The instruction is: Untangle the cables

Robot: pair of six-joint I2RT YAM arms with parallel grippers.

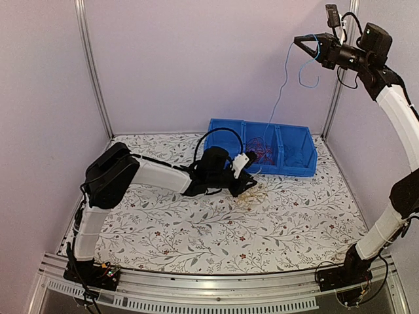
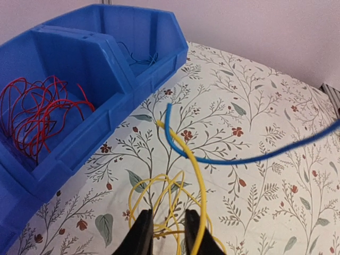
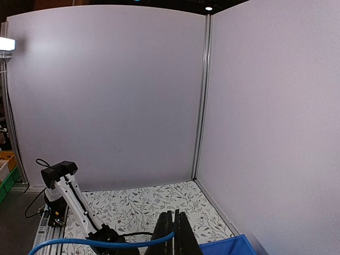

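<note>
The cables lie in three places. A loose bundle of yellow cable (image 2: pixel 159 188) rests on the floral table (image 1: pixel 196 242). My left gripper (image 2: pixel 167 213) is low over it, jaws a little apart and astride a few yellow strands. It is the same yellow cable (image 1: pixel 252 193) seen from above, at the left gripper (image 1: pixel 246 183). My right gripper (image 1: pixel 300 40) is raised high at the back right, shut on a blue cable (image 1: pixel 281 85) that hangs down toward the bin. The blue cable (image 2: pixel 239 159) crosses over a yellow strand. Red cables (image 2: pixel 37 111) lie in the bin.
A blue divided bin (image 1: pixel 298 171) stands at the back of the table, with dark thin wires (image 2: pixel 139 57) in its far compartment. Grey walls and metal posts (image 1: pixel 91 65) enclose the table. The right gripper (image 3: pixel 173 212) looks sideways from above the blue cable (image 3: pixel 106 243).
</note>
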